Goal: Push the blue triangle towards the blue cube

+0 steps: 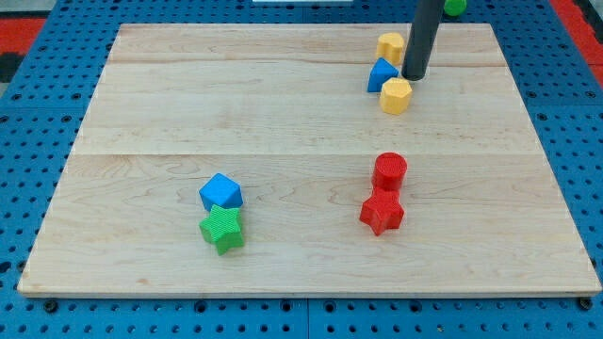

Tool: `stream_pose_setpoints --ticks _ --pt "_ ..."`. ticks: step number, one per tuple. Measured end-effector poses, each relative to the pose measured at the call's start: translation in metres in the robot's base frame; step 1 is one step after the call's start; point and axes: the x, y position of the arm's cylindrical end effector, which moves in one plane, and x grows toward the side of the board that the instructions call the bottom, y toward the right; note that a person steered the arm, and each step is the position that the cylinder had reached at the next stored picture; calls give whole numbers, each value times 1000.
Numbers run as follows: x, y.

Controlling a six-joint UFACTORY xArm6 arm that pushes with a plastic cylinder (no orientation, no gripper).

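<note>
The blue triangle (382,74) lies near the view's top right on the wooden board (283,113). It sits between a yellow heart (390,47) above it and a yellow hexagon block (396,95) below it, touching or nearly touching both. My tip (415,75) stands just right of the blue triangle, close to its right edge. The blue cube (220,192) lies at the lower left of the board, far from the triangle, with a green star (222,229) touching it from below.
A red cylinder (389,170) and a red star (382,212) sit together at the lower right of centre. A green block (455,7) shows at the view's top edge behind the rod. A blue pegboard (38,113) surrounds the board.
</note>
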Motion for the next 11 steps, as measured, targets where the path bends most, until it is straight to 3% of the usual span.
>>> stream_pose_setpoints --ticks 2,4,5,6,7,8,10,11 --pt "-1 -92" --pt "46 -160" --pt "33 -161" --pt "40 -202" --pt "71 -231" --pt "92 -237" --pt "63 -211" --pt "88 -186"
